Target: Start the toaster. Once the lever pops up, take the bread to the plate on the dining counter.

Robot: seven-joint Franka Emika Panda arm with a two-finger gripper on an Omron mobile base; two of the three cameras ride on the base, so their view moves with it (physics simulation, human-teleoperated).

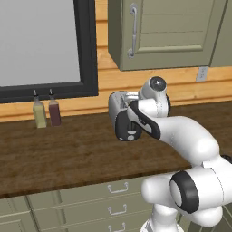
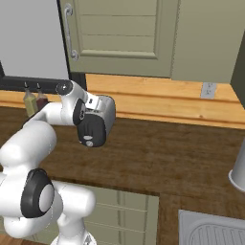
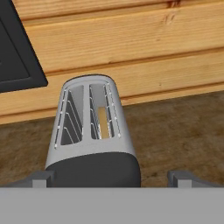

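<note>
Two dark fingertips [image 3: 42,178] of the tool [image 3: 113,179] stand spread wide at either side of the toaster [image 3: 89,131], pinching nothing, just above its glossy black end face. Inside the toaster's right-hand slot sits the bread [image 3: 103,123], a tan edge low between the wires; the other slot looks empty. By my reading the toaster is already started: the bread is not out and the tool holds nothing. The lever [image 1: 130,132] has been pressed. Waiting, lifting the slice and carrying it off all seem left to do.

Left of the toaster, against the wall under a dark-framed window [image 1: 45,45], stand two small bottles [image 1: 46,112], well apart from it. Nothing on the table [image 1: 68,154] blocks the tool's way to the toaster.
</note>
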